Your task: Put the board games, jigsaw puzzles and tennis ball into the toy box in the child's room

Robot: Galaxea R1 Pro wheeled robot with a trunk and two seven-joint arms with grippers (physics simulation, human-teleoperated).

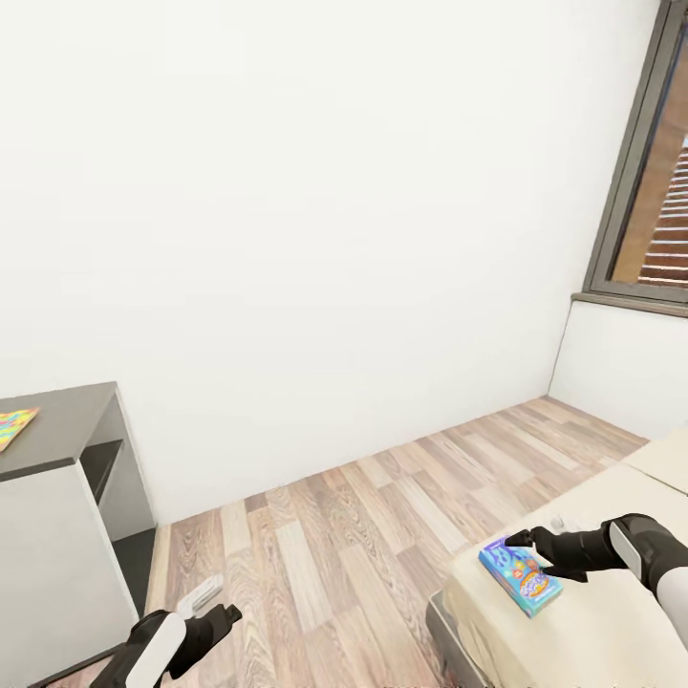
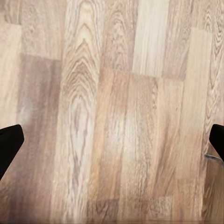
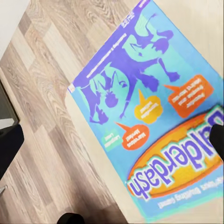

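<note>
Left gripper (image 1: pixel 222 616): I see it low at my left, hanging over bare plank floor (image 2: pixel 112 112). In its wrist view the two black fingertips (image 2: pixel 9 144) sit at opposite edges with only wood between them, so it is spread wide and holding nothing.

Right gripper (image 1: pixel 530 554): I have it reaching in over the bed (image 1: pixel 612 612), poised directly above the blue board game (image 1: pixel 521 576). Its wrist view shows dark fingertips (image 3: pixel 217 140) far apart at the frame's sides with the box (image 3: pixel 158 121) lying flat between them. The fingers are parted and not clamped on it; whether a tip touches the box I cannot tell.

Blue board game: just below my right gripper, flat on the beige mattress near the bed's corner, lettered "Balderdash".

Jigsaw puzzle (image 1: pixel 13 426): well away from my left gripper, farther out and to its left, a multicolour sheet on the grey table (image 1: pixel 57 420) top at the picture's edge.

Beyond both hands: white wall (image 1: pixel 315 239), and a dark-framed window (image 1: pixel 645 172) far off to the right.
</note>
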